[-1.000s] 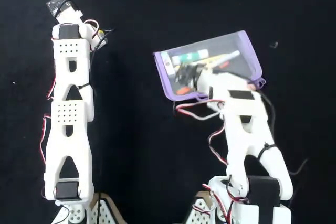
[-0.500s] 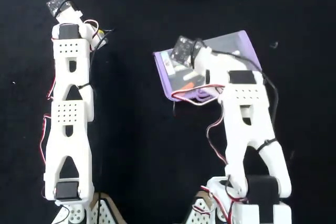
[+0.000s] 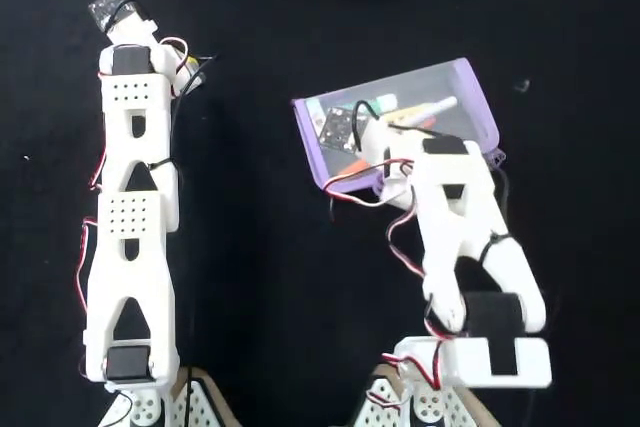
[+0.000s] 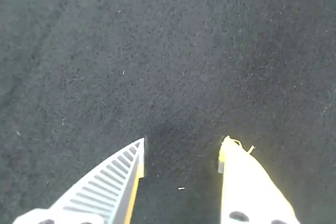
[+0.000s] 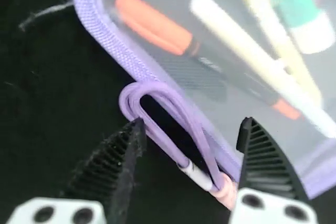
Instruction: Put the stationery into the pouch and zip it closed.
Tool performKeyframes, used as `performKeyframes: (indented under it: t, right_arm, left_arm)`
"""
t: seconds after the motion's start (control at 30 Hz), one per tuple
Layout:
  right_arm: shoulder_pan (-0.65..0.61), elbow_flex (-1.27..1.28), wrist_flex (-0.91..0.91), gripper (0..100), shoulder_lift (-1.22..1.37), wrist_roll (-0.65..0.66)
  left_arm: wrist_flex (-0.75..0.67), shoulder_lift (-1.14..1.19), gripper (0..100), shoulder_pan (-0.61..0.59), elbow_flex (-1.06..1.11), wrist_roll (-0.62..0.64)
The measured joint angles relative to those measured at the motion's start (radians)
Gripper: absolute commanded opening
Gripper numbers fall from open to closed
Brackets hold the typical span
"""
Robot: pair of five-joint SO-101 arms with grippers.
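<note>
The right gripper [image 5: 192, 124], wide open, has the purple zipper cord [image 5: 137, 89] of the pouch [image 5: 97, 29] between its jaws. The left gripper [image 4: 184, 142], open too, is well apart from the pouch.

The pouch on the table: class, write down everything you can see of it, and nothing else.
The flat pouch of clear plastic with purple fabric edging lies askew on the black table. Through its wall show an orange marker, a white pen and a green-and-white glue stick. A purple cord loop runs from its zipper pull; the right arm's open claw straddles that loop.
</note>
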Motion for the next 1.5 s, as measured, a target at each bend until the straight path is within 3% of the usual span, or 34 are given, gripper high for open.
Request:
performKeyframes:
  t: [0.33, 0.53, 0.87, 1.27, 1.5]
  right_arm:
    - [-0.006, 0.000, -0.003, 26.6, 0.094, 0.058]
    - [-0.008, -0.040, -0.011, 1.1, 0.126, 0.077]
    - [-0.008, -0.144, 0.094, 1.1, 0.107, 0.077]
    - [-0.063, -0.462, 0.354, 1.1, -0.095, -0.100]
    - [-0.150, -0.617, 0.390, 1.1, -0.193, -0.252]
  left_arm:
    - [0.000, 0.000, 23, 0.000, 0.000, 0.000]
    - [0.000, 0.000, 23, 0.000, 0.000, 0.000]
    - [0.000, 0.000, 23, 0.000, 0.000, 0.000]
    - [0.000, 0.000, 23, 0.000, 0.000, 0.000]
    - [0.000, 0.000, 23, 0.000, 0.000, 0.000]
